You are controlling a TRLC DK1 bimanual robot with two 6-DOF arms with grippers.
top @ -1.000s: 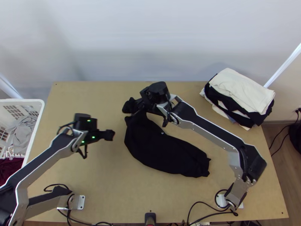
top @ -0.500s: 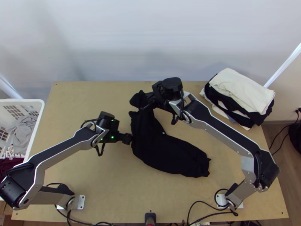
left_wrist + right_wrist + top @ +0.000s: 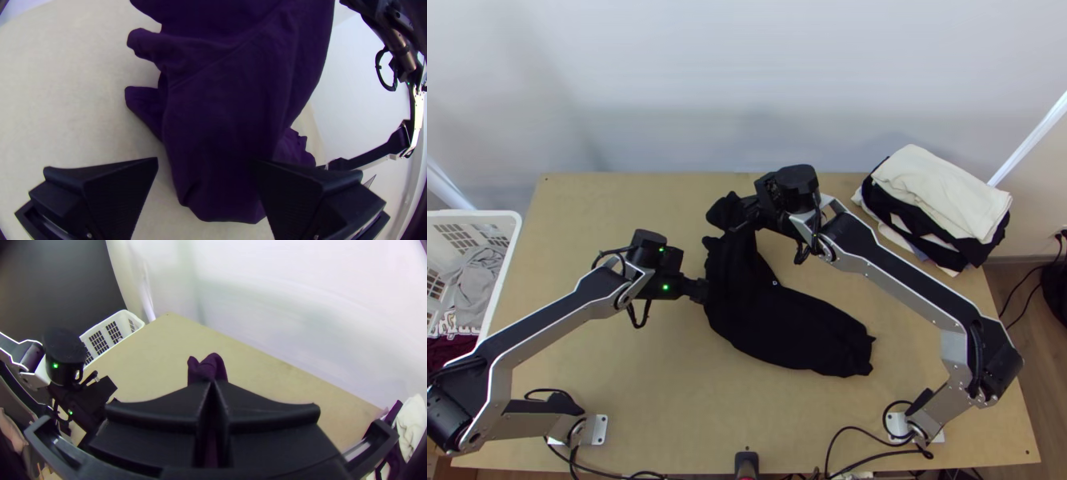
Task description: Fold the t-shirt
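Note:
The black t-shirt (image 3: 779,320) lies bunched in a long strip across the middle of the table, its far end lifted. My right gripper (image 3: 735,220) holds that raised end; in the right wrist view the right gripper (image 3: 212,389) is shut with a tuft of cloth (image 3: 208,367) poking out past its tips. At the shirt's left edge is my left gripper (image 3: 701,290). Seen from its wrist, the left gripper (image 3: 202,164) stands open, the dark cloth (image 3: 222,115) hanging between and beyond its fingers, one finger beside bare table.
A stack of folded clothes (image 3: 939,196) sits at the table's back right. The white basket (image 3: 513,232) with clothes stands off the left edge. Cables (image 3: 859,436) and a small black device (image 3: 746,462) are at the near edge.
The left gripper has moved right to the shirt's edge. My right gripper has shifted right and slightly back, carrying the raised end of the cloth along.

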